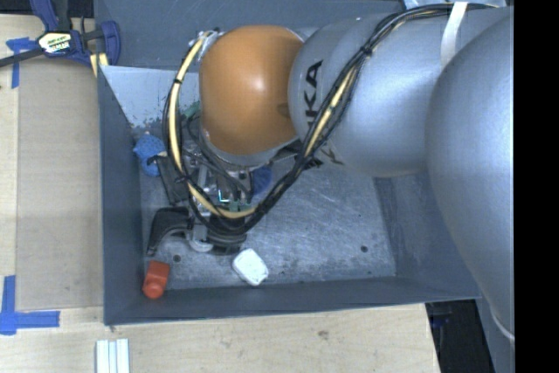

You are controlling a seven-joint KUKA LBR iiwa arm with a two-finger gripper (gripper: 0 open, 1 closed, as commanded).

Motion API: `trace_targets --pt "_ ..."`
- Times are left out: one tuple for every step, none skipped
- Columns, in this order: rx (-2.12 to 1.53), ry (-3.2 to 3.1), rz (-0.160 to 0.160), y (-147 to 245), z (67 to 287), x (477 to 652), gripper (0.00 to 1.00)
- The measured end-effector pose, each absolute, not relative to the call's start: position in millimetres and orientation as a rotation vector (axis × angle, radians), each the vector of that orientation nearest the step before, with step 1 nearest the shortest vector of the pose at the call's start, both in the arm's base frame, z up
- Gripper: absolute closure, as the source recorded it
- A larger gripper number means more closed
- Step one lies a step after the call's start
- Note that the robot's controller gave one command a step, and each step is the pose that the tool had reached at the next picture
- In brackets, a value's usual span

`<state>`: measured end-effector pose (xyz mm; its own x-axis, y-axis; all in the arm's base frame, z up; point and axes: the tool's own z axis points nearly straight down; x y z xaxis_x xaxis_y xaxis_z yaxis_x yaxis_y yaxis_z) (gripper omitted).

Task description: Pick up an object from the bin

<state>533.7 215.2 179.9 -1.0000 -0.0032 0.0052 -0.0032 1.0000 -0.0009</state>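
Note:
My gripper (212,233) is low in the bin's front left part, under the arm's wrist. One of its black curved fingers shows at the left. A small white rounded block (250,266) lies on the floor just right of and in front of the gripper. A red-orange cylinder (155,279) stands in the front left corner. Whether anything is held is hidden by the wrist.
A blue object (148,153) lies by the left wall, farther back. Another blue piece (262,180) peeks out under the wrist. The arm and its orange cover hide the bin's middle and back. Bare grey floor shows at the front right.

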Motion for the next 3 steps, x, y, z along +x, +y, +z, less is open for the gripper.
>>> trace_targets --pt "-0.203 -3.125 0.004 149 88 518.6 0.0" --pt "-0.197 -3.132 -0.001 152 92 520.6 1.0" --pt "-0.124 -3.143 -0.001 151 262 515.2 1.0"
